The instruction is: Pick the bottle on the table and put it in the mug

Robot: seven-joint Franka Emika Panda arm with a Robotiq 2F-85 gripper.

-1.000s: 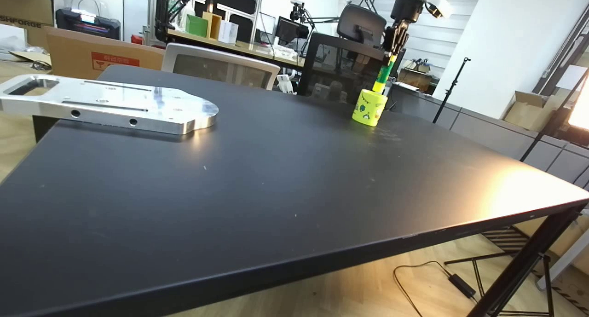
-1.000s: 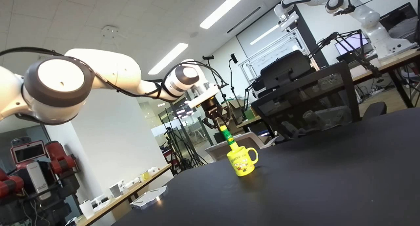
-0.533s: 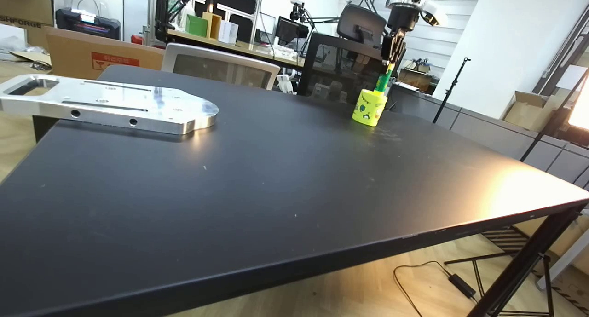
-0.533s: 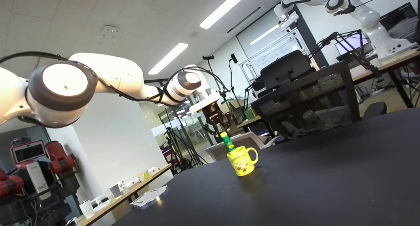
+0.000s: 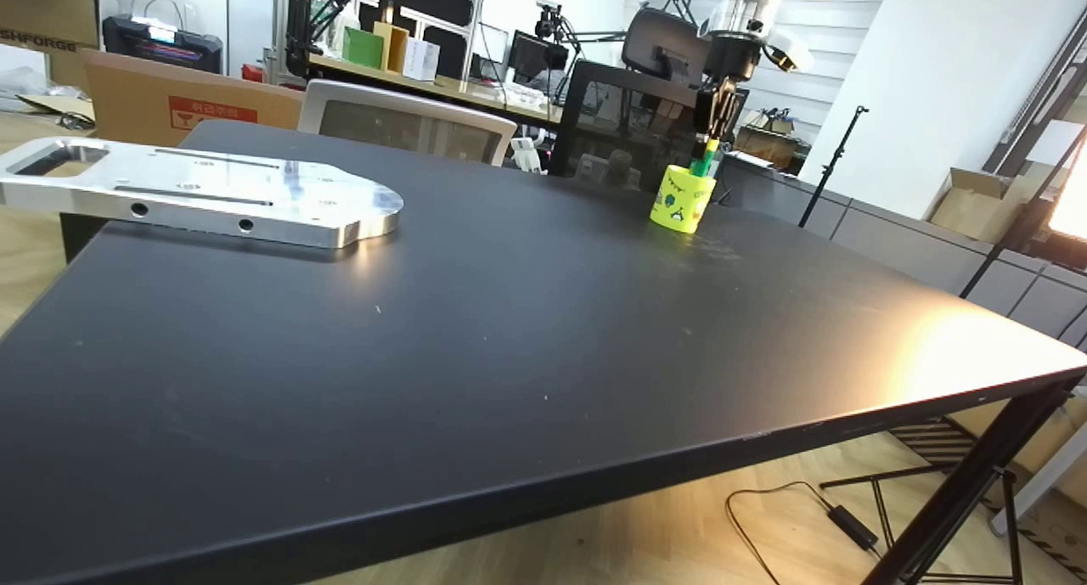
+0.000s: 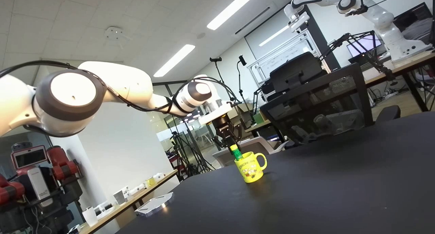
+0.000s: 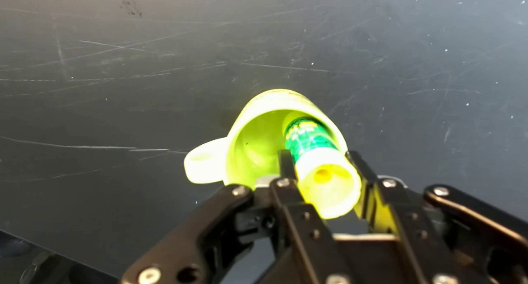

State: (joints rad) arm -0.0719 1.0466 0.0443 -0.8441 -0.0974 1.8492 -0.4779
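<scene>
In an exterior view, the bottle (image 5: 704,163) stands part-way into the mug (image 5: 682,201), its upper end pointing toward 1 o'clock; less of it shows above the mug than a second ago. In an exterior view, the bottle rises from the mug toward 11 o'clock and shows the same sinking; the mug is all but unmoved on the table (image 6: 323,179). Wrist view: the gripper (image 7: 321,164) has its jaws closed on the bottle's upper end, pressing at 9 and 3 o'clock. The lower end lies inside the mug, off centre toward 1 o'clock; the handle (image 7: 206,160) lies at 9. Whether the bottle touches the mug's floor cannot be told. The lowering is judged nearly complete; only release and a straight retreat would remain.
</scene>
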